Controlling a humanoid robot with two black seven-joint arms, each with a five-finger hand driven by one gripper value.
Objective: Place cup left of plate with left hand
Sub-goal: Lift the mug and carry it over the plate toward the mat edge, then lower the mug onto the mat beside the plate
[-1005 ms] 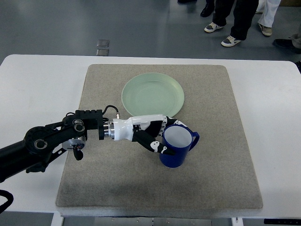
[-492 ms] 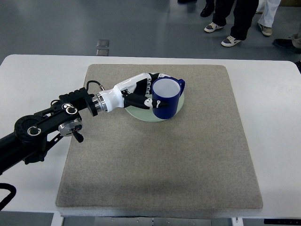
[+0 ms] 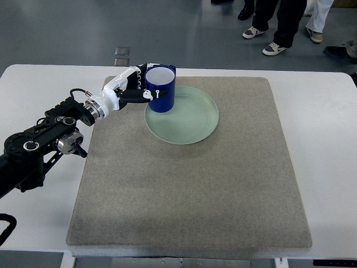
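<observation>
Since the earlier pictures, the left robot hand [image 3: 139, 86] has carried the dark blue cylindrical cup [image 3: 160, 89] from the near part of the mat, across the plate, toward the far left. Now the cup is over the far-left edge of the round pale green plate [image 3: 187, 117], and it seems to be still lifted, though I cannot tell this surely from one steep view. The white and black fingers [image 3: 149, 94] are closed around the left side of the cup, so the hand is clamped on it, and the cup stands upright with its opening facing up.

As I judge it, the pick-up is done and the transport is mostly done. What is left is to bring the cup a little more to the left, clear of the plate rim, then lower it on the grey-brown felt mat [image 3: 184, 195] that covers the white worktop [image 3: 39, 84], and release it. The right arm is not visible.
</observation>
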